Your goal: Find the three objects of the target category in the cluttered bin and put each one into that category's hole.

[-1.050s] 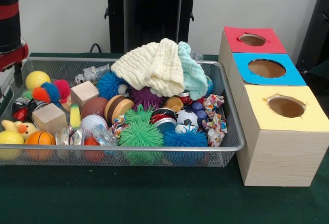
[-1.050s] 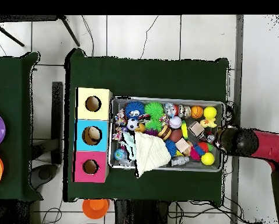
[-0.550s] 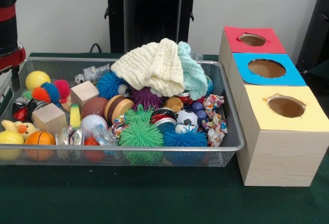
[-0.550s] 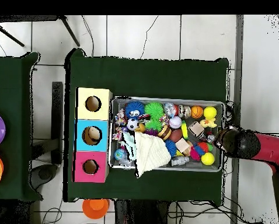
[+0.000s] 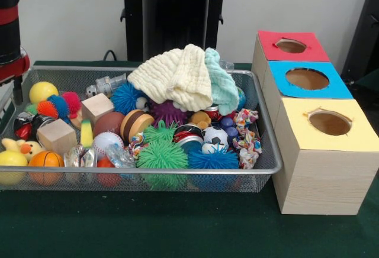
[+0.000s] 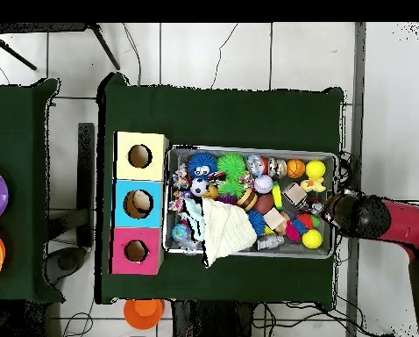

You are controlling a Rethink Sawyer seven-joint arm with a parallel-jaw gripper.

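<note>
Bin [image 5: 260,169]: wire, on the counter [image 5: 177,228], heaped with toys.
Holes: 3, in the box [image 5: 323,181] beside it.
Cloths: seemingly 2, covering some toys.
Gripper [image 6: 343,211]: at the bin's end; whether it's spread is unclear.

The silver bin [image 5: 260,169] is made of thin metal mesh, and the dark green table cover [image 5: 177,228] looks like soft, matt cloth. A pale yellow cloth [image 5: 174,77] with a bumpy weave is seen on top, beside smooth plain wooden cubes [image 5: 56,135]. The three-hole box [image 5: 323,178] is made of light wood with matt coloured paper tops.
</note>
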